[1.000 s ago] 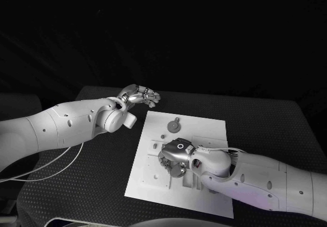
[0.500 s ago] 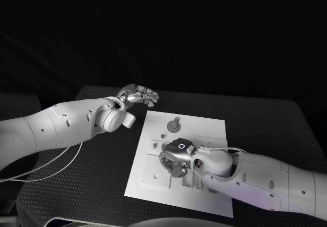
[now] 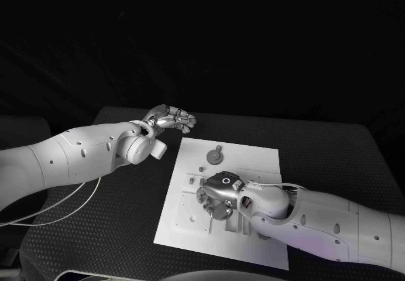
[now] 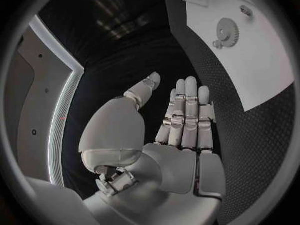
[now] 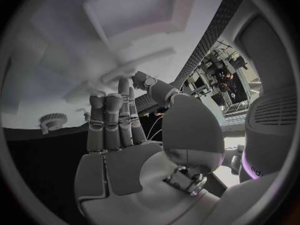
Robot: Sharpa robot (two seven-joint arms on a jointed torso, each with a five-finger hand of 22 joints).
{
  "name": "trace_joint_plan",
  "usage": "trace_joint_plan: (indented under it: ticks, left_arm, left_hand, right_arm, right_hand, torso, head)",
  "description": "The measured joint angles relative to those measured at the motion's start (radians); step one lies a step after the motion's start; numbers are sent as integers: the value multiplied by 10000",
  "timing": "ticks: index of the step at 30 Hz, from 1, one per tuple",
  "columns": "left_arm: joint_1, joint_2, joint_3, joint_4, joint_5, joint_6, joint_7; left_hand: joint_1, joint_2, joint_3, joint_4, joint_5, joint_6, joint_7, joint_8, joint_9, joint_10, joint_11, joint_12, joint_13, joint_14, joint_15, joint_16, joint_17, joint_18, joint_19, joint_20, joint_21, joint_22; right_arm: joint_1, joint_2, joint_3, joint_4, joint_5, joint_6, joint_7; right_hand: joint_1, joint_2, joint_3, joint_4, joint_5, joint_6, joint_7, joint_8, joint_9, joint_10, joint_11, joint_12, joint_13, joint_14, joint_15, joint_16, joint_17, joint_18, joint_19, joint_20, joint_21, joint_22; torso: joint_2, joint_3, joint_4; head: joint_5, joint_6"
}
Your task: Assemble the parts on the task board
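Observation:
The white task board [image 3: 246, 157] lies in the middle of the black table. A grey gear part [image 3: 216, 156] sits on its far end, and it also appears in the left wrist view as the gear [image 4: 228, 32] and in the right wrist view as the gear [image 5: 53, 119]. My right hand [image 3: 218, 196] hovers low over the board's middle, its fingers [image 5: 112, 120] partly curled and holding nothing. My left hand [image 3: 173, 120] is off the board, beyond its far left corner. Its fingers [image 4: 187, 110] are straight and empty.
Slots and small raised fittings [image 3: 192, 199] mark the board beside my right hand. Black padded table surface [image 3: 126, 199] surrounds the board. A pale cable [image 3: 72, 206] hangs under my left arm. The board's edge [image 4: 262, 60] lies ahead of my left hand.
My right hand has shifted very slightly over the middle of the board. My left hand has stayed where it was.

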Motion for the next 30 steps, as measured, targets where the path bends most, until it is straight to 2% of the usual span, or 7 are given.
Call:
trace_joint_plan:
  ticks: [8,14,18,20,22,26,30]
  left_arm:
    - [0,-5,-1,-3,1,1,-16]
    - [0,-32,-1,-8,1,3,-26]
    - [0,-37,-1,-23,1,6,-29]
    - [0,-38,-1,-29,2,7,-30]
    - [0,-43,-1,-38,2,8,-30]
    - [-2,-63,-1,-63,2,9,-29]
    - [-1,-56,-1,-81,3,10,-26]
  left_hand:
    - [0,0,0,0,0,-37,37,0,-10,0,0,0,0,0,0,-38,12,-1,0,0,0,-1]
    - [0,0,0,0,0,-37,37,0,-9,0,0,0,0,0,0,-38,19,-1,0,0,0,4]
    - [0,0,0,0,0,-37,37,0,-9,0,0,0,0,0,0,-39,22,-1,0,0,0,7]
    - [0,0,0,0,0,-37,37,0,-9,0,0,0,0,0,0,-39,22,-1,0,0,0,7]
    - [0,0,0,0,0,-37,37,0,-9,0,0,0,0,0,0,-38,21,0,0,0,0,7]
    - [0,0,0,0,0,-37,37,0,-9,0,0,0,0,0,0,-38,30,-1,0,0,0,6]
    - [0,0,0,0,0,-37,37,0,-8,0,0,0,0,6,6,-38,30,-2,0,0,0,6]
  right_arm:
    - [-3,-115,-5,67,101,-168,11]
    - [15,-480,-17,328,176,-332,15]
    - [219,-1045,-9,700,432,-444,21]
    - [339,-1392,184,911,739,-530,67]
    - [463,-1724,519,1135,1155,-573,131]
    - [900,-2402,891,1448,1850,-534,238]
    - [1243,-2988,911,1527,2277,-337,285]
  right_hand:
    - [61,-61,-27,27,-46,-238,125,-49,-63,-250,67,-670,-6,-136,136,0,22,-1,-85,86,-58,16]
    - [101,-101,-27,27,-46,-544,326,-49,-74,-810,552,-658,-469,-185,186,24,21,-161,-101,107,-57,21]
    - [60,-142,-27,27,-46,-544,327,-49,-74,-838,579,-595,-427,-185,186,42,19,-173,-102,108,-55,23]
    - [60,-142,-55,56,-46,-528,310,-49,-74,-838,580,-537,-427,-185,186,92,19,-173,-102,108,-55,22]
    - [60,-142,-112,30,-46,-489,272,-49,-74,-837,579,-416,-428,-159,160,140,19,-175,-102,108,-55,22]
    - [-22,-59,-326,20,-46,-454,237,-35,-73,-763,505,-266,-428,-88,93,203,19,-176,-98,106,53,21]
    - [-298,-18,-871,-16,208,-537,137,-5,-73,-808,474,-188,-469,-87,93,205,-10,-177,-71,82,57,22]
  torso:
    - [2,0,11]
    - [0,-2,7]
    - [-2,-2,4]
    - [-2,-1,5]
    - [-2,1,4]
    - [-13,1,-7]
    - [-19,2,-19]
  head:
    - [-20,11]
    - [-30,13]
    - [-69,48]
    - [-121,97]
    - [-179,154]
    - [-277,249]
    - [-353,336]
